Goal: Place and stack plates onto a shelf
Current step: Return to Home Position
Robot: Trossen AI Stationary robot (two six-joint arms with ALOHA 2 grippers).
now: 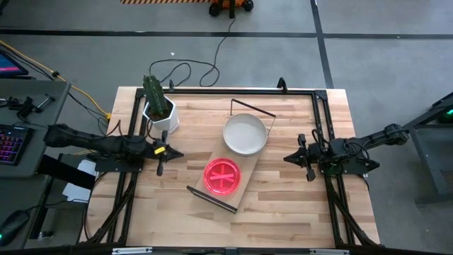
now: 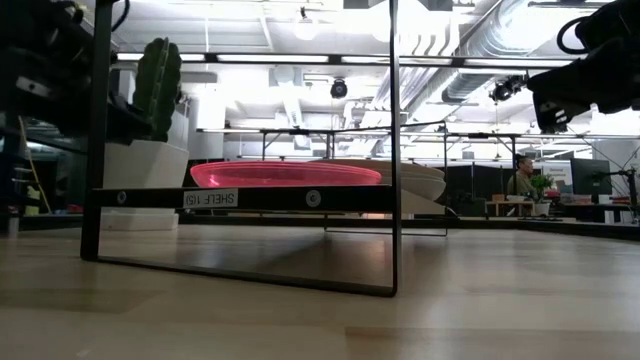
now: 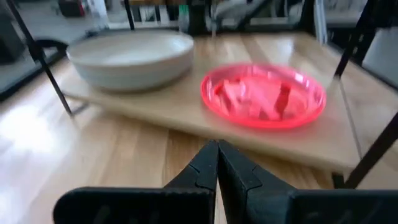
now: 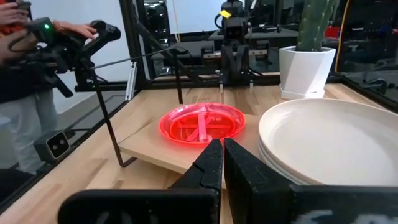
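The pink plates lie stacked on the shelf at its end nearer the table's front edge. The white plates sit stacked at the shelf's other end, close beside the pink ones. The high view shows that the two stacks do not touch. In the low view the pink stack and the white stack rest level on the board, raised off the table on thin black wire frames. How many plates each stack holds cannot be counted with certainty.

The left jaws are closed on nothing, fingertips pressed together. They are held over bare table, clear of the shelf's long side, pointing toward it. Straight ahead of them lies the shelf's edge. Past that edge the pink plates are off to one side of the jaws and the white plates off to the other. The left arm reaches in from the table's left edge.

The right jaws are also closed and empty, held clear of the shelf's opposite long side and facing the left jaws across it. The white plates are nearest them, just off to one side, and the pink plates are ahead and farther along the board. The right arm comes in from the table's right edge.

A white pot with a cactus stands on the table behind the left jaws, well apart from the shelf. A person stands beyond the table's edge.
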